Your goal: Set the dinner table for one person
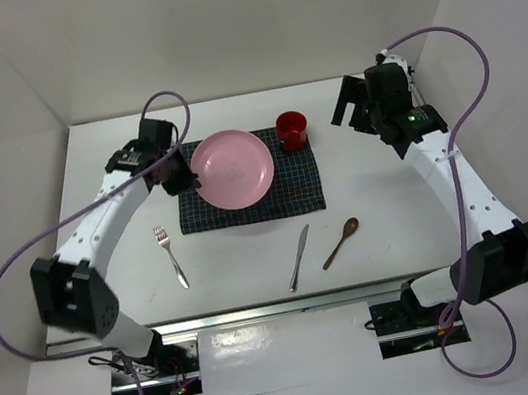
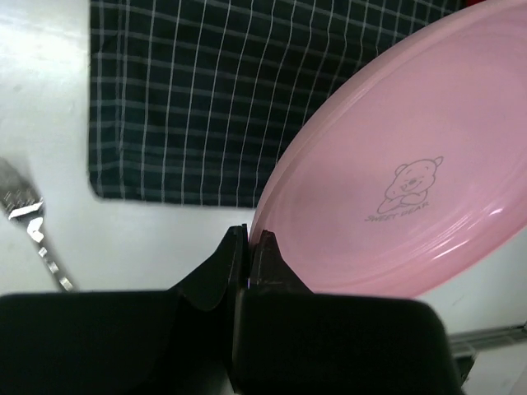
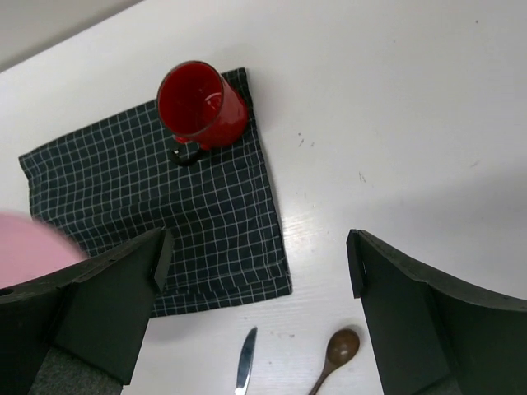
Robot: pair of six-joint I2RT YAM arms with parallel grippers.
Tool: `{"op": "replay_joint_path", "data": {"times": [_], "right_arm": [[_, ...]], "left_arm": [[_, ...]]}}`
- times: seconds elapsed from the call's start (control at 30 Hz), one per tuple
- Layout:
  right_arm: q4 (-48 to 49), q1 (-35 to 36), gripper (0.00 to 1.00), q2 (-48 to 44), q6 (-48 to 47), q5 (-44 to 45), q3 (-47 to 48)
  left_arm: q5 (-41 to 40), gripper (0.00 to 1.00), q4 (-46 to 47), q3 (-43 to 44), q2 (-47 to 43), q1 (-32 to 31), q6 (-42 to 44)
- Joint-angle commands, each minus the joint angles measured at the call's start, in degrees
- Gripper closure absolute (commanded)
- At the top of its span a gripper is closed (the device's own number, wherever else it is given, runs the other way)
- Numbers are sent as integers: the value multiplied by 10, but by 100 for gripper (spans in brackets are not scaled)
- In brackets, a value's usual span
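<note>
A pink plate (image 1: 233,168) is over the dark checked placemat (image 1: 298,190) on the white dinner table (image 1: 399,215). My left gripper (image 1: 187,177) is shut on the plate's left rim; in the left wrist view the plate (image 2: 403,164) is tilted above the placemat (image 2: 181,107), rim pinched between my fingers (image 2: 247,247). A red cup (image 1: 292,130) stands on the placemat's far right corner. A fork (image 1: 170,256), a knife (image 1: 299,257) and a wooden spoon (image 1: 341,242) lie on the table. My right gripper (image 1: 355,106) is open and empty, raised right of the cup (image 3: 200,105).
White walls enclose the table at the back and both sides. The right wrist view shows the knife tip (image 3: 245,362) and the spoon bowl (image 3: 342,346) on bare table below the placemat (image 3: 165,214). The fork (image 2: 29,218) lies left of the placemat.
</note>
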Motion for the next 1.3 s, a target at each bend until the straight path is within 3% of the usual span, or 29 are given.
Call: {"op": "replay_joint_path", "data": {"times": [0.0, 0.2, 0.5, 0.57, 0.6, 0.7, 0.73, 0.8, 0.83, 0.9, 1.0, 1.1, 1.27], "right_arm": [[-14, -8, 0, -38, 6, -10, -15], [-28, -19, 0, -49, 6, -10, -27], [-28, -25, 0, -56, 6, -21, -38], [-28, -25, 0, -56, 6, -21, -44], [-28, -25, 0, -56, 6, -28, -44], [-28, -25, 0, -56, 6, -28, -44], [-28, -25, 0, -56, 6, -28, -44], [-28, -25, 0, -56, 6, -33, -44], [-28, -25, 0, -56, 6, -33, -44], [-28, -25, 0, -56, 6, -38, -44], [-28, -25, 0, -63, 6, -38, -44], [-22, -25, 0, -63, 6, -43, -55], [-8, -25, 0, -57, 11, -66, -75]], "left_arm": [[62, 100, 37, 58, 106, 20, -24], [53, 100, 24, 207, 286, 27, -42], [48, 100, 23, 252, 383, 27, -56], [43, 86, 11, 263, 396, 27, -51], [43, 72, 4, 274, 401, 27, -51], [43, 53, -12, 281, 407, 27, -44], [43, 28, -12, 281, 397, 27, -38], [30, 18, -18, 274, 366, 27, -32], [24, 7, -18, 266, 352, 27, -32], [-2, 7, -32, 241, 293, 27, -32], [-68, 16, -32, 173, 174, 27, -32], [-106, 18, -41, 55, 66, 35, -73], [-113, 16, -52, -153, -33, 60, -132]]}}
